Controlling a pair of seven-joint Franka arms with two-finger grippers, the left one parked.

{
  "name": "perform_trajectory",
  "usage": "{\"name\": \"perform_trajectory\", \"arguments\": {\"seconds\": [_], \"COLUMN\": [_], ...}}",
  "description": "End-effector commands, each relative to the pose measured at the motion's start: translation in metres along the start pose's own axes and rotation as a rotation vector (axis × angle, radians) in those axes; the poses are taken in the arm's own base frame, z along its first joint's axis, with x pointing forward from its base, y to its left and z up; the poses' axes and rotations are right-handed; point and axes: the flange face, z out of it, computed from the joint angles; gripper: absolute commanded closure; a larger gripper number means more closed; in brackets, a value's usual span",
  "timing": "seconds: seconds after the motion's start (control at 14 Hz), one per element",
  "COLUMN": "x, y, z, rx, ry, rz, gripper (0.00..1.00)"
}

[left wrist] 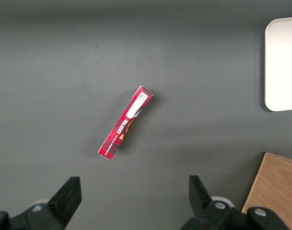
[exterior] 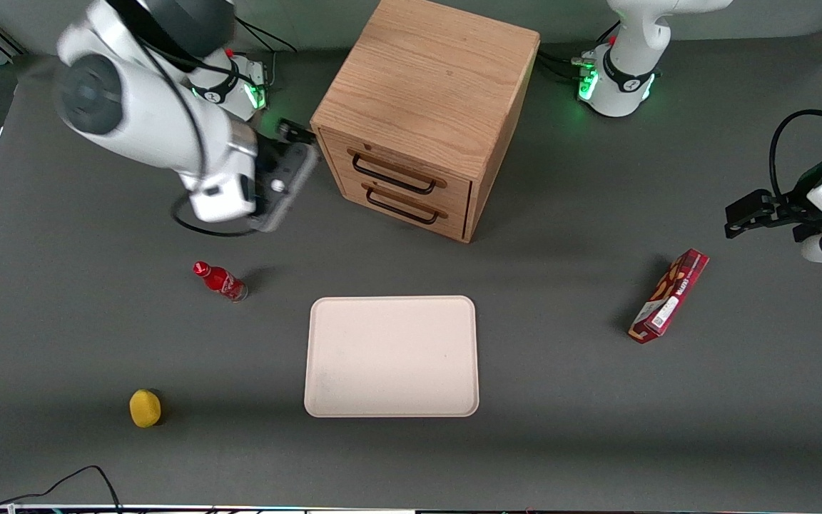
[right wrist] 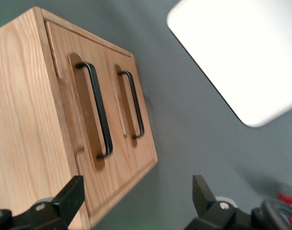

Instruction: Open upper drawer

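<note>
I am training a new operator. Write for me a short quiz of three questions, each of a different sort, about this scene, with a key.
1. True or false: the upper drawer is already pulled out of the cabinet.
2. What lies nearest to the front camera? A) the red bottle B) the yellow fruit C) the red snack box
3. Fill in: the hand is beside the cabinet, with its fingers ____ and holding nothing.

Key: 1. False, both drawers sit flush. 2. B. 3. open; the right wrist view shows a wide gap between the fingers.
</note>
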Motion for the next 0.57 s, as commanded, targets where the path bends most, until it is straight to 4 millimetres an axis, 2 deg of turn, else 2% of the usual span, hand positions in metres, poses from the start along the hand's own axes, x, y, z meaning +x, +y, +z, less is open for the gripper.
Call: {"name": "perform_trajectory", "arguments": {"seconds": [0.0,0.21,0.43,0.5], "x": [0.036,0.054,0.053,0.052], "y": [-0.007,-0.029,-0.037,-0.039], "z": [0.042,0.1,0.134,0.14], "rx": [0.071,0.051,0.032,0.021], "ry": [0.009,-0.021,-0.033,-0.044], "rz": [0.026,0.039,0.055,0.05], "gripper": [0.0,0.0,0.0,0.0]}}
